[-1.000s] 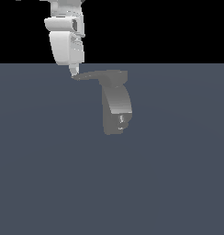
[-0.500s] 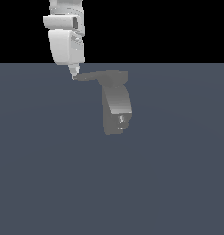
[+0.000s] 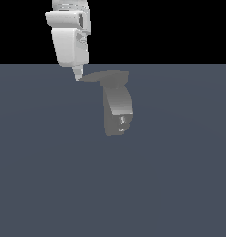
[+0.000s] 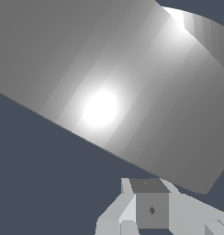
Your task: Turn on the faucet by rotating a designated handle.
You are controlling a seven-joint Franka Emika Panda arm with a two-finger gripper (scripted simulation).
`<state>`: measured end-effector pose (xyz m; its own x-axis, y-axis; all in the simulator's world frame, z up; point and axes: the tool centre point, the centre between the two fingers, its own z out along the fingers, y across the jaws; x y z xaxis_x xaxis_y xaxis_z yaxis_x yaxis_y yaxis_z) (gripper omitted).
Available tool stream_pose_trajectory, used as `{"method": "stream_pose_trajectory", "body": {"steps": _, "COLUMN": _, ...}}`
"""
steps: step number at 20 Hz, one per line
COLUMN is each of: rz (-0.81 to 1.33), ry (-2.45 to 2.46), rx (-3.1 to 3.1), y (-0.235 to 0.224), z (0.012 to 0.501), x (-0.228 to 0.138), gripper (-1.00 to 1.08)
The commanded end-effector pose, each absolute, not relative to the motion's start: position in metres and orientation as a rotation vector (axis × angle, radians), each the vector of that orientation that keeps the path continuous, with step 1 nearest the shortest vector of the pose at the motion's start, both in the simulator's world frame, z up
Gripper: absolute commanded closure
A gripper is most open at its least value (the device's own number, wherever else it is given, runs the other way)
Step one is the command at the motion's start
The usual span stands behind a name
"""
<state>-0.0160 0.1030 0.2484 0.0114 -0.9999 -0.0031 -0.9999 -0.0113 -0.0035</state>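
Fingers: at handle tip, closure impossible to tell.
Handle: points to faucet's nine o'clock.
Progress: contact reached; rotation apparently remains.

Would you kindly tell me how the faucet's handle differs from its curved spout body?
The handle is thin, flat and tapering, while the spout body is thick and arched. The handle juts sideways toward the exterior view's left, where the claw meets its tip; the spout body curves downward, carrying a small shiny outlet. Both are grey.

White glossy arm, boxy casing, tapered pale claw
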Motion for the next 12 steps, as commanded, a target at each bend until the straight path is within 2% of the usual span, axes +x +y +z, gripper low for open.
{"method": "stream_pose_trajectory", "body": {"steps": 1, "rz": -0.001, "ry": 2.22, "rx": -2.221, "y": 0.091, "z": 0.248, "x": -0.022, "gripper": 1.08}}
{"method": "stream_pose_trajectory", "body": {"steps": 12, "rz": -0.001, "ry": 2.22, "rx": -2.222, "y": 0.068, "z": 0.249, "x": -0.05, "gripper": 1.08}}
